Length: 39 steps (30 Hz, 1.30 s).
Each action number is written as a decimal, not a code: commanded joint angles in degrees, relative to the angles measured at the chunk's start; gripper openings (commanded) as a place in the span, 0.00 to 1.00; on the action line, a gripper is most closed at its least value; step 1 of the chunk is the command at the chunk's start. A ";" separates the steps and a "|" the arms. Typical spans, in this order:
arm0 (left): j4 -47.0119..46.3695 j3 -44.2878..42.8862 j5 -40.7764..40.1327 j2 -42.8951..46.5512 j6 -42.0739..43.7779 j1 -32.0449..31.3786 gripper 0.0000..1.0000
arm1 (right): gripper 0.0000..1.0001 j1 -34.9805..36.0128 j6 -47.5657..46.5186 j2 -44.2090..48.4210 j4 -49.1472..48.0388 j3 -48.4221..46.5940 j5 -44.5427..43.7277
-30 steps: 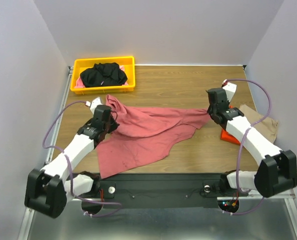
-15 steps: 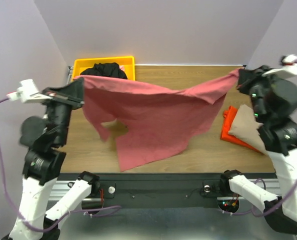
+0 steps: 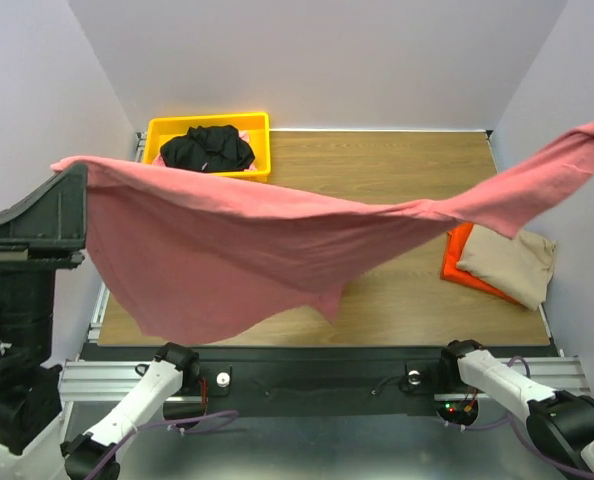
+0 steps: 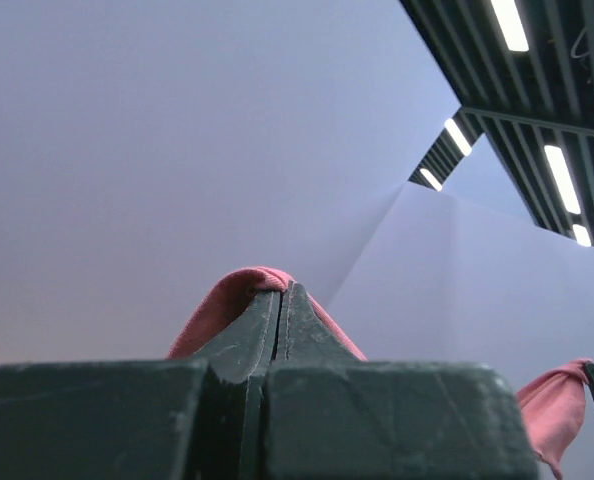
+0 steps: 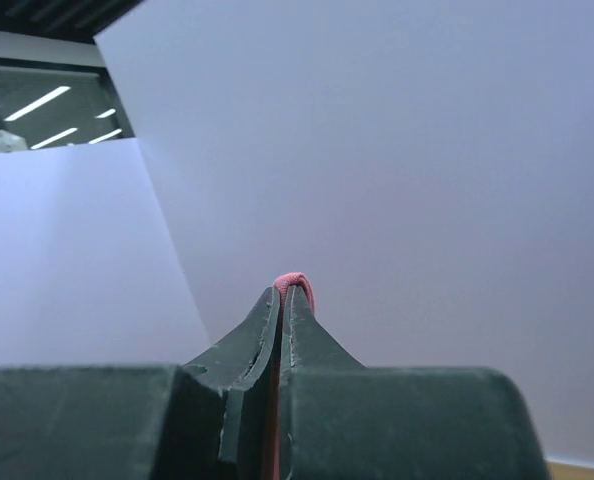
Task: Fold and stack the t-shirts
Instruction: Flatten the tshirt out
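Left gripper: we see it pinched on a corner of the dusty-red shirt, high at the left.
Right gripper: clamped on the opposite corner, high right.
Dusty-red shirt: hangs spread above the wooden table.
Table: tan shirt on orange cloth, right; black shirt in yellow bin, far left.
Room: pale walls.

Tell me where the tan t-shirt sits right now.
In the top view, the tan t-shirt lies folded at the right edge of the table, on top of an orange garment, below the stretched dusty-red shirt.
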<state>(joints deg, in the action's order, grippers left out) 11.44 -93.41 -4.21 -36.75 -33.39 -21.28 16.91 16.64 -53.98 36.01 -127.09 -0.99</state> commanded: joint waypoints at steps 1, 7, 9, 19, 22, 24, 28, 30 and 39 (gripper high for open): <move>-1.33 -3.97 2.89 0.98 0.78 0.27 0.00 | 0.00 -0.21 -1.09 -2.97 2.05 -5.71 4.16; -1.86 -1.61 4.65 -0.07 0.16 2.03 0.00 | 0.00 -0.21 -1.96 -5.34 1.79 -4.67 1.35; -2.39 1.11 0.27 -1.65 0.34 2.03 0.00 | 0.00 -0.21 -3.02 -6.49 1.61 -2.30 -5.90; -8.10 15.00 -20.40 -21.59 -1.32 3.34 0.00 | 0.00 -0.29 -6.01 -26.60 -8.47 16.15 -41.88; -11.18 20.27 -14.36 -30.37 -3.95 7.03 0.00 | 0.01 -2.04 -4.61 -31.35 -13.41 25.01 -41.98; -14.33 24.22 -13.38 -36.79 -5.37 8.09 0.00 | 0.01 -2.84 -2.33 -33.73 -14.65 28.10 -41.98; -20.04 29.15 -11.96 -45.50 -7.13 9.32 0.00 | 0.01 -4.07 -0.12 -40.57 -20.00 36.98 -37.95; -22.42 30.65 -12.05 -49.88 -7.57 9.67 0.00 | 0.00 -4.42 0.14 -43.65 -21.68 39.45 -35.49; -22.78 29.42 -9.50 -60.10 -8.18 11.17 0.00 | 0.00 -4.86 4.62 -53.17 -21.68 40.60 -32.76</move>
<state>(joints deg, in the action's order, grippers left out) -7.09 -61.89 -14.15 -96.57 -40.77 -10.79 12.38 18.26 -108.57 18.74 -86.39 -34.39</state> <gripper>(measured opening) 0.026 0.032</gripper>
